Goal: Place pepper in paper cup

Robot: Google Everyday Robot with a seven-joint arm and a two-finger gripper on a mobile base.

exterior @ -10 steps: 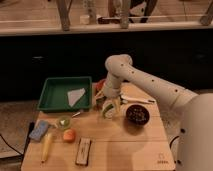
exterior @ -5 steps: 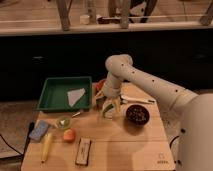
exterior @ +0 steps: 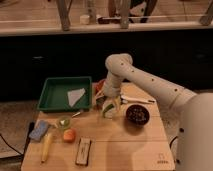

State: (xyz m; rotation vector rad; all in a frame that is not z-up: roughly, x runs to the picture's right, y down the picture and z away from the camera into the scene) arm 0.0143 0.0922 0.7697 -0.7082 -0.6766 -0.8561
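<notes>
Nothing moved, tool (exterior: pixel 109 106) at paper cup (exterior: pixel 108 113), grip cannot be told, dark bowl (exterior: pixel 145 119) just beside

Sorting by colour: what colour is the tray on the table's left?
The tray is green, camera view; the gripper hovers right of it.

The gripper (exterior: pixel 110 104) hangs low over the wooden table (exterior: pixel 120 147), just right of the front right corner of the green tray (exterior: pixel 56 95), with the paper cup (exterior: pixel 108 112) right at its tip. A dark bowl (exterior: pixel 137 115) sits farther right of the tray. A banana (exterior: pixel 46 146), an orange fruit (exterior: pixel 69 135) and a blue sponge (exterior: pixel 39 129) lie in front of the tray.
</notes>
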